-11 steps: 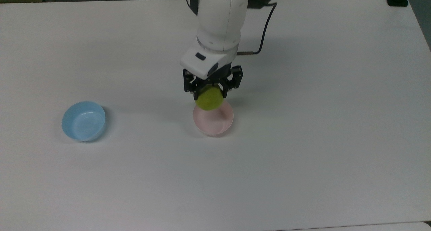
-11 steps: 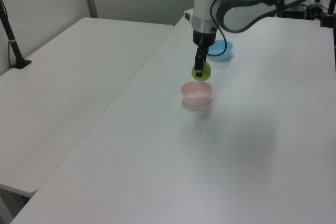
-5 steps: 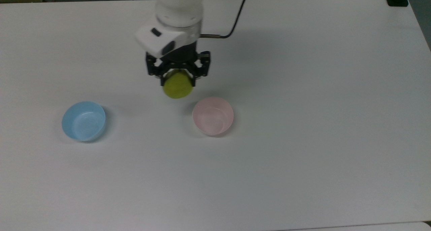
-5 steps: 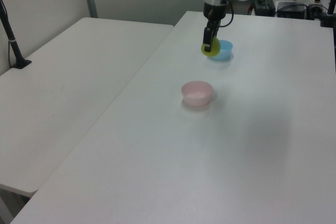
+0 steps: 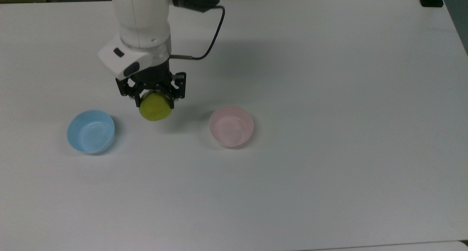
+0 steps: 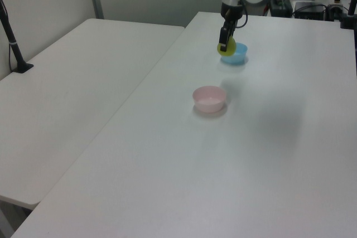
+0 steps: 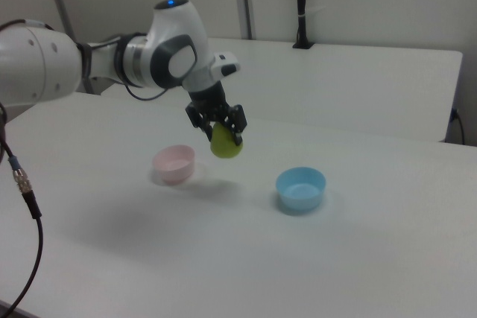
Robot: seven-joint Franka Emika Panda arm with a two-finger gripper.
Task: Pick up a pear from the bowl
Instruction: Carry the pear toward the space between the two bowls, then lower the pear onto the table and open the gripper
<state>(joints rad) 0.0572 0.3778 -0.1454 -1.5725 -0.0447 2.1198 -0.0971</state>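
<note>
The pincer [image 5: 155,99] grips the pear [image 5: 155,110] aloft, left of centre in the top view, between the empty pink bowl [image 5: 231,126] and blue bowl [image 5: 90,131]. The pickup looks done.

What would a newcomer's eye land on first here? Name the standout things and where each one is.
First, the yellow-green pear clamped in the black pincer of the white arm, held in the air above the white table. In the top view it hangs between two empty bowls: the pink bowl to its right and the light blue bowl to its left.
</note>
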